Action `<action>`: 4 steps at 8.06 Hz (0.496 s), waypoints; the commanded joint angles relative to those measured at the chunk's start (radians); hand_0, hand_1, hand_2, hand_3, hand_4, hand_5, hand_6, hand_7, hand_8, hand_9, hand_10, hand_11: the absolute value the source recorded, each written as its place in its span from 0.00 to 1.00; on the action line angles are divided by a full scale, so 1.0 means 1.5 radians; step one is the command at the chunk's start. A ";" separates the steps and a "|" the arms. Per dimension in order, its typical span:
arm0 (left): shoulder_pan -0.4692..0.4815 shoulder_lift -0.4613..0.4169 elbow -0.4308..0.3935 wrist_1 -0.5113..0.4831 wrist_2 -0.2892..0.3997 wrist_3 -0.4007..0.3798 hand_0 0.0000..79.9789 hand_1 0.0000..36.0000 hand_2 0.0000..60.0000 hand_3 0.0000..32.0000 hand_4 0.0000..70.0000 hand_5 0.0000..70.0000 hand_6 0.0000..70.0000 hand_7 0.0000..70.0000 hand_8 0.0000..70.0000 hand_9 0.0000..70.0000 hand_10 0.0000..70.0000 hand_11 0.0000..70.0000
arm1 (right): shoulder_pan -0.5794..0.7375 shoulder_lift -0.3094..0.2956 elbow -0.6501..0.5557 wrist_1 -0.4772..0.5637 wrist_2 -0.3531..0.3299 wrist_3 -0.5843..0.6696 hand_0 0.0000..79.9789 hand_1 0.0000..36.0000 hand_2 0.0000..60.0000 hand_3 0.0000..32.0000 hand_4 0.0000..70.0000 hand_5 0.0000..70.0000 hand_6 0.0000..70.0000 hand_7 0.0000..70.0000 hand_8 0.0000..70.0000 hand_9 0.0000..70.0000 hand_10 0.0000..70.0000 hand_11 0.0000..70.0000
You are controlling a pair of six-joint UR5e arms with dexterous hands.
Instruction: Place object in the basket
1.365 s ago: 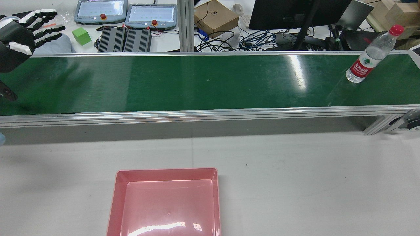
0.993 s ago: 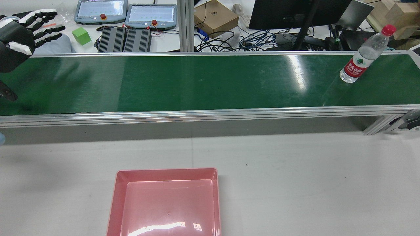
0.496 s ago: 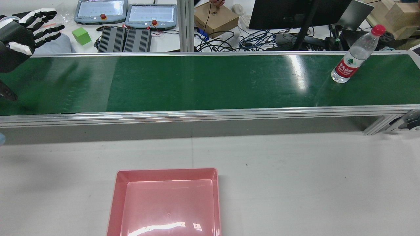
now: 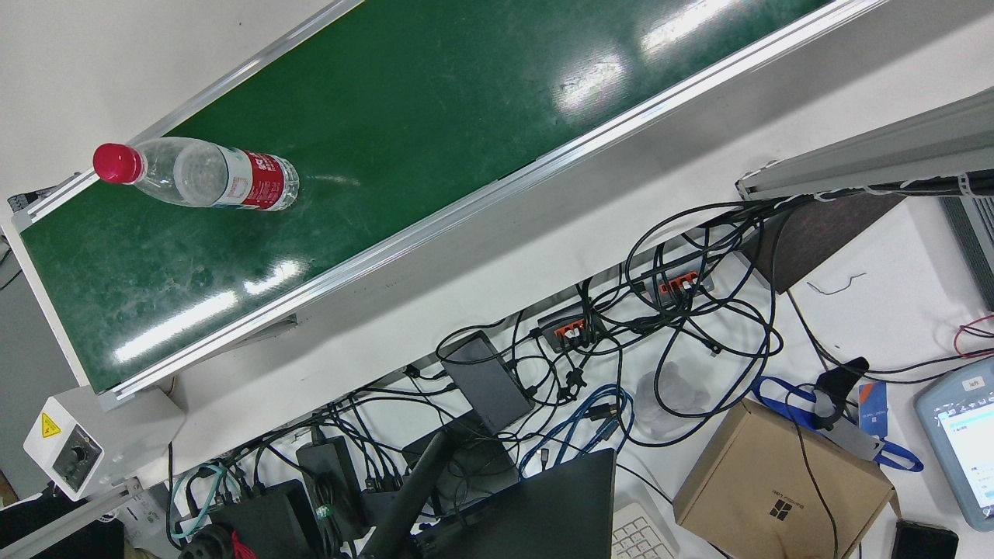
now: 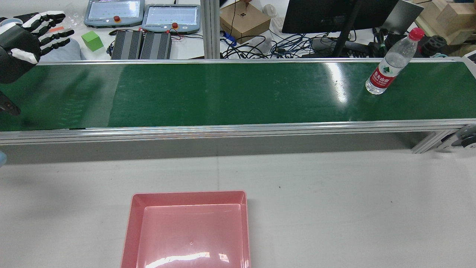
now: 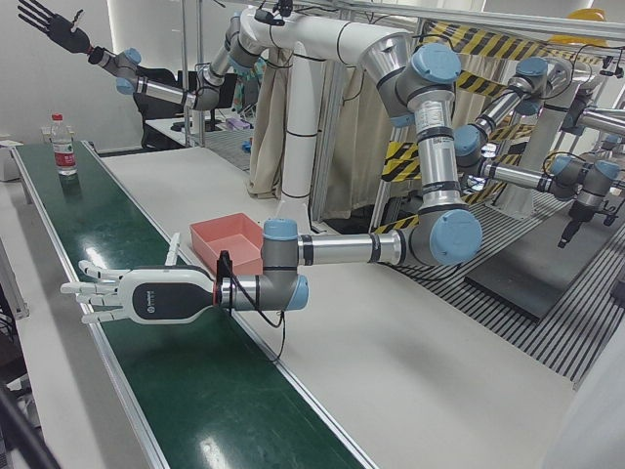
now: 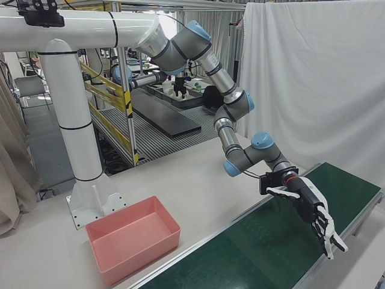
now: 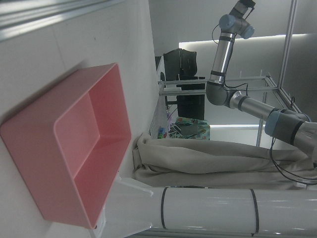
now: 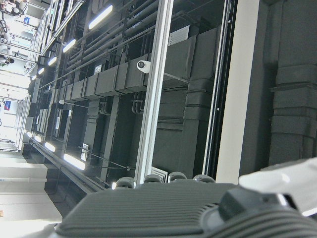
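— Where is the bottle (image 5: 388,65) sitting?
— Upright on the green belt (image 5: 223,93), at two o'clock from the pink basket (image 5: 187,230)
— And the hands?
— The left hand (image 5: 26,35) is hovering with fingers spread, empty; the right hand (image 6: 49,21) likewise

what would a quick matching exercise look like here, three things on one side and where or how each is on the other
Things:
1. water bottle
2. pink basket
3. left hand

States:
A. empty, on the white table
B. open, fingers spread above the green belt
C. standing upright near one end of the belt

Pairs: 1-C, 2-A, 3-B
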 commanded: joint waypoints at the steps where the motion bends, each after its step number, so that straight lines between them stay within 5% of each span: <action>1: 0.001 0.000 0.001 0.001 -0.001 0.000 0.61 0.00 0.00 0.31 0.10 0.38 0.06 0.06 0.19 0.20 0.08 0.12 | 0.000 0.000 0.000 0.000 0.000 0.000 0.00 0.00 0.00 0.00 0.00 0.00 0.00 0.00 0.00 0.00 0.00 0.00; 4: 0.001 -0.001 -0.001 0.000 -0.001 0.000 0.67 0.04 0.00 0.28 0.09 0.40 0.08 0.06 0.20 0.21 0.08 0.13 | 0.000 0.000 0.001 0.000 0.000 0.000 0.00 0.00 0.00 0.00 0.00 0.00 0.00 0.00 0.00 0.00 0.00 0.00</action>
